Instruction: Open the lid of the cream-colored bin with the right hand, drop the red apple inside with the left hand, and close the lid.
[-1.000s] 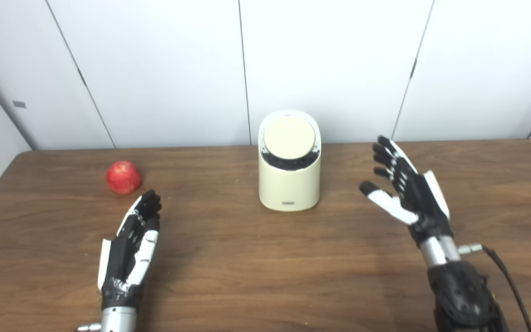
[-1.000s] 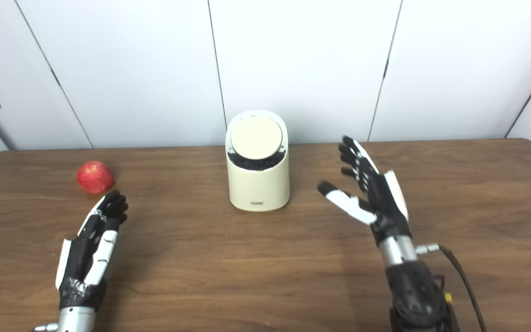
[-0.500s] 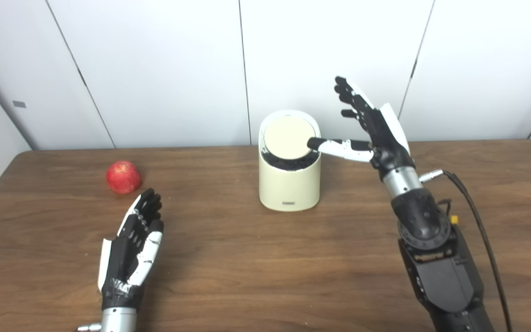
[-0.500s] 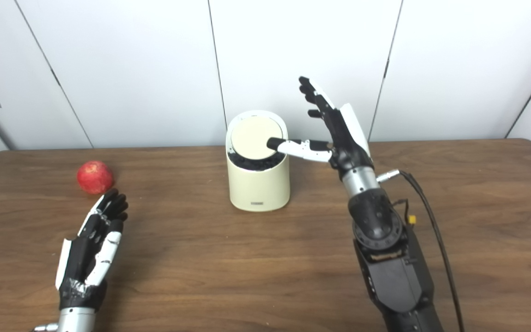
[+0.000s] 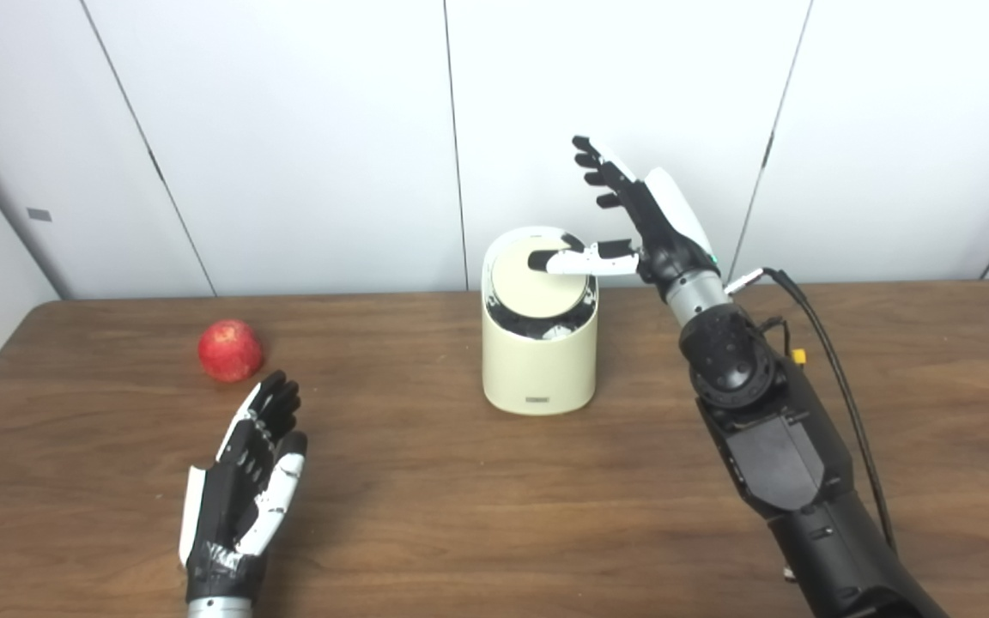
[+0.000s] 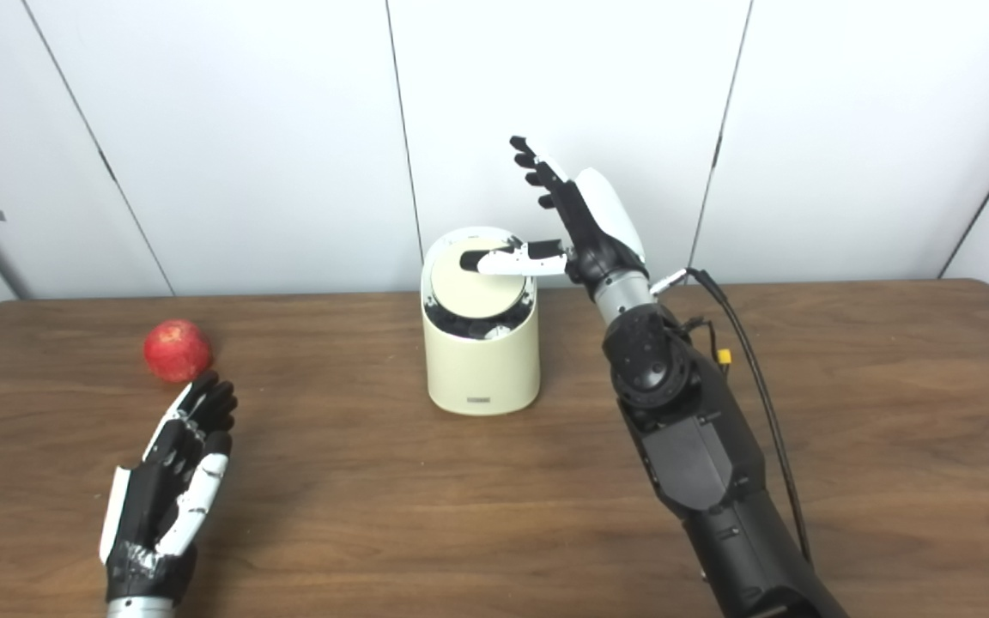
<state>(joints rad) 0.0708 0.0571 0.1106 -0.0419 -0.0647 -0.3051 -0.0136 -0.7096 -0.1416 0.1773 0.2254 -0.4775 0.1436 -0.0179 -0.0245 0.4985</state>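
Centrally: cream bin [image 5: 539, 360], right hand [image 5: 645, 223] spread, thumb pressing the tilted lid [image 5: 539, 279]. Left of frame: red apple [image 5: 230, 350] on table [image 5: 460, 498]; lower left, left hand [image 5: 245, 481] open, empty.

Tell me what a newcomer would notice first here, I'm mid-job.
The right hand raised over the cream-colored bin at the table's back centre, its thumb laid on the round lid, fingers spread upward. Next, the red apple alone at the far left, with the open left hand hovering just in front of it, not touching.
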